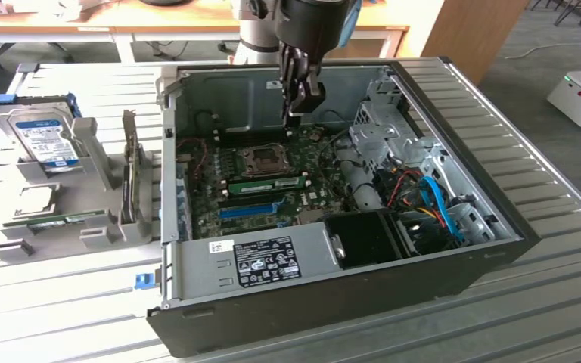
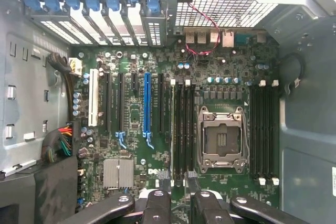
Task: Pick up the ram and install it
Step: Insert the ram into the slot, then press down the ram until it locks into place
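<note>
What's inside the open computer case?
The motherboard, its bare CPU socket, the ram in a slot beside it. The open, empty gripper hangs above. The black cover hides what lies under it.

Counted one open PC case (image 1: 371, 302) on one slatted table (image 1: 58, 318). Inside were one motherboard (image 2: 139, 153), one CPU socket (image 2: 221, 139), one ram (image 1: 270, 183) in a slot, one long blue slot (image 2: 147, 103), one white slot (image 2: 93, 98) and one small silver heatsink (image 2: 118, 173). One hard drive (image 1: 48, 140) stood near the table's edge at the exterior view's left. One gripper (image 1: 299, 113), two fingers (image 2: 157, 205).
</note>
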